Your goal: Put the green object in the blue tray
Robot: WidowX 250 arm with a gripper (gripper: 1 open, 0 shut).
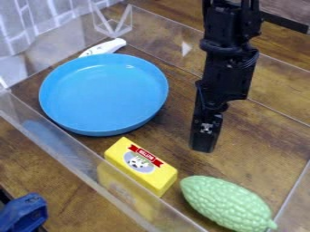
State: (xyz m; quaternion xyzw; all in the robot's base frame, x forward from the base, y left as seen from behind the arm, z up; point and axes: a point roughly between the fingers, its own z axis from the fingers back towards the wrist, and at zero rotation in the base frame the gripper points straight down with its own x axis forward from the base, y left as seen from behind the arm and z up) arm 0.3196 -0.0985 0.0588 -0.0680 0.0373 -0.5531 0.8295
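Observation:
The green object (227,205), a pale bumpy oval toy vegetable, lies on the wood at the front right, against the clear front wall. The blue tray (103,92), a wide round shallow dish, sits at the left with nothing in it. My black gripper (208,136) points straight down over bare wood, to the right of the tray and a short way behind the green object. It is seen nearly edge-on, looks open, and holds nothing. It touches neither object.
A yellow box with a red label (140,166) stands at the front between tray and green object. A white object (103,47) lies behind the tray. Low clear plastic walls (61,149) fence the wooden surface. A dark blue plastic object (22,216) lies outside at the bottom left.

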